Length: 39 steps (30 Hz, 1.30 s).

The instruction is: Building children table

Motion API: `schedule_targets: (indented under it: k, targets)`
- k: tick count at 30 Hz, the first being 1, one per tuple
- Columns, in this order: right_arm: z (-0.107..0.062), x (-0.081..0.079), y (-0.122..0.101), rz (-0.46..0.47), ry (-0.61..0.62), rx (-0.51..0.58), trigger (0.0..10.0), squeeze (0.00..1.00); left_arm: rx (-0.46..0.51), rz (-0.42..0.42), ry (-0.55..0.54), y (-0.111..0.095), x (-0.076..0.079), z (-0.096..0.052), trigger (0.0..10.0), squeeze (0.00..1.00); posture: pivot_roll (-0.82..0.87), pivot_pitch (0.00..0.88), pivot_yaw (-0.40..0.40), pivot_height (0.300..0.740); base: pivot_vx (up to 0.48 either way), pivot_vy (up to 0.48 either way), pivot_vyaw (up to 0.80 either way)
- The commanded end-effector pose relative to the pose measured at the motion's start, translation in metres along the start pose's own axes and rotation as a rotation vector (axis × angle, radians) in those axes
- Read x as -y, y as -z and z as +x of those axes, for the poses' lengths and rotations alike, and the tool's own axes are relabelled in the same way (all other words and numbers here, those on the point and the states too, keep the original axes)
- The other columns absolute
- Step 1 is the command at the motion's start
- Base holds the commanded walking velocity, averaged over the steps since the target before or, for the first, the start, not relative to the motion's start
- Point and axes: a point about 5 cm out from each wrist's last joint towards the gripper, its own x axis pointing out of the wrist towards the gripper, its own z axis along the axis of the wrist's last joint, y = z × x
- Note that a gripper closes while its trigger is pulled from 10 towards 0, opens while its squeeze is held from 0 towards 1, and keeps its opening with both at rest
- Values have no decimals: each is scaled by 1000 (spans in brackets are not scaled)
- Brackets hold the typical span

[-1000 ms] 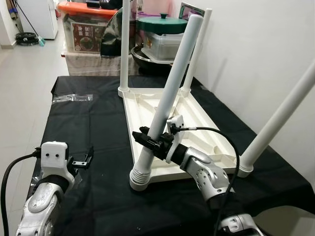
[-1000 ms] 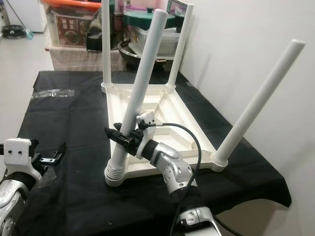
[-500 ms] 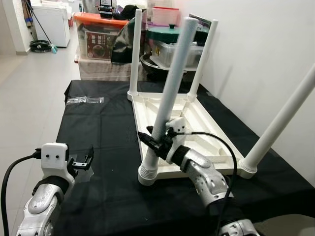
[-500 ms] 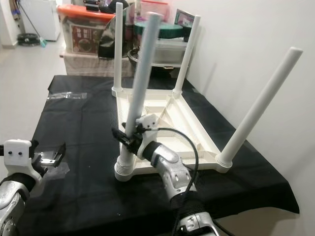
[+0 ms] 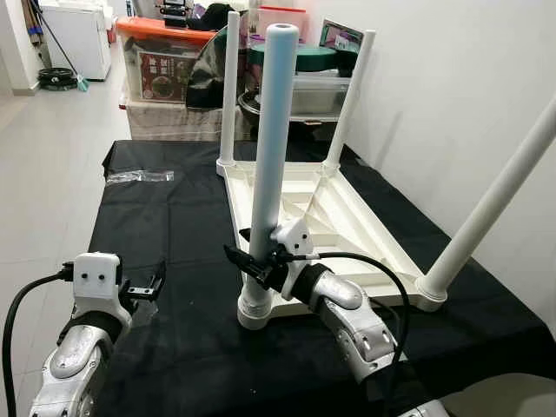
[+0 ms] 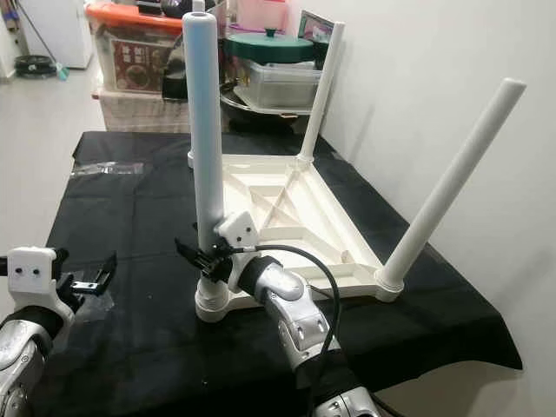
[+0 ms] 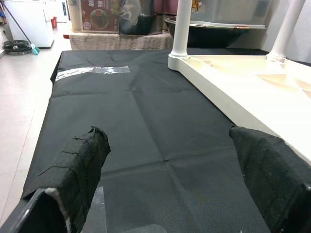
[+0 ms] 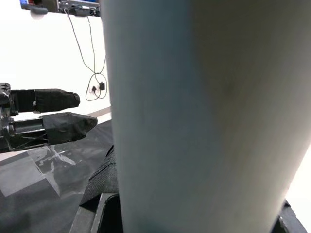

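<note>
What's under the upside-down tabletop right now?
The white tabletop lies flat on the black cloth, which spreads out around it. Whatever the cloth covers is hidden. The right gripper grips the near leg.

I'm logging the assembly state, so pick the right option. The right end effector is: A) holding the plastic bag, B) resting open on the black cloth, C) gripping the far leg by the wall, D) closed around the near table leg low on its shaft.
D: the right end effector is clamped on the near leg just above its base at the corner of the upturned tabletop.
</note>
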Motion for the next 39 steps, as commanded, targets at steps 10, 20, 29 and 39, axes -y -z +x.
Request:
schedule_targets:
  k: [10,20,29,39]
  targets:
    - [-20,5,49,251,53,-186,10000,0,-12,-14,8,3,1,1,10000,0,91,0,-105,740,0,0,0]
    - [-19,-1,47,173,16,-181,10000,0,-13,-10,7,3,0,0,10000,0,95,0,-105,740,0,0,0]
    - [-15,-3,38,74,5,-168,10000,0,-10,-10,9,3,1,2,10000,0,94,0,-104,740,0,0,0]
    - [-3,36,-100,267,-113,254,10000,0,3,-3,76,-3,1,6,10000,0,85,0,-88,740,0,0,0]
